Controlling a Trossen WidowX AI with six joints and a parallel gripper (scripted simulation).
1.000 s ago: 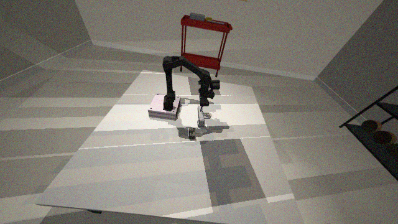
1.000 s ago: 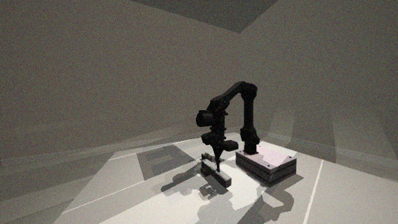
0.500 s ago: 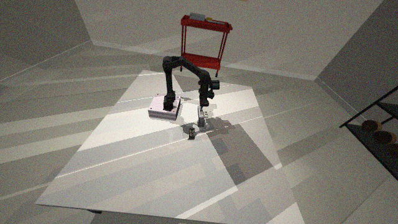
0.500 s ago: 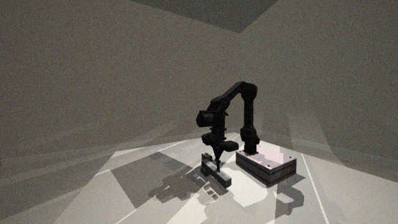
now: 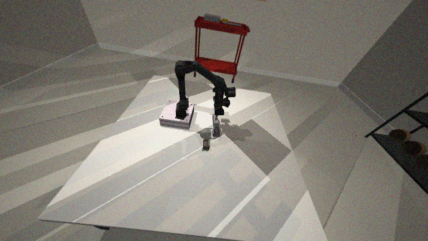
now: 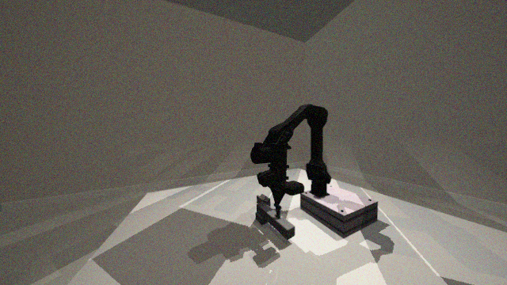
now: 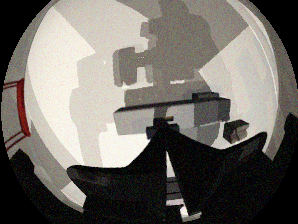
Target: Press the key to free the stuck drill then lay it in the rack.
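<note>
My gripper (image 5: 215,116) (image 6: 277,214) (image 7: 162,132) is shut and empty, and it points straight down. Its tip is at the top of a low grey fixture block (image 5: 217,128) (image 6: 282,226) (image 7: 174,112) on the table, just in front of the arm's base (image 5: 176,116) (image 6: 341,211). I cannot tell whether the tip touches the block. A taller end piece (image 6: 262,201) rises at one end of the block. A small dark upright piece with a grey top (image 5: 206,139) stands close beside the fixture. I cannot tell the key, the drill or the rack apart at this size.
A red two-shelf cart (image 5: 221,47) stands behind the table, with small items on its top shelf; its red edge shows at the left of the wrist view (image 7: 20,111). A black shelf with brown bowls (image 5: 406,144) stands far right. The white table (image 5: 140,187) stretches forward.
</note>
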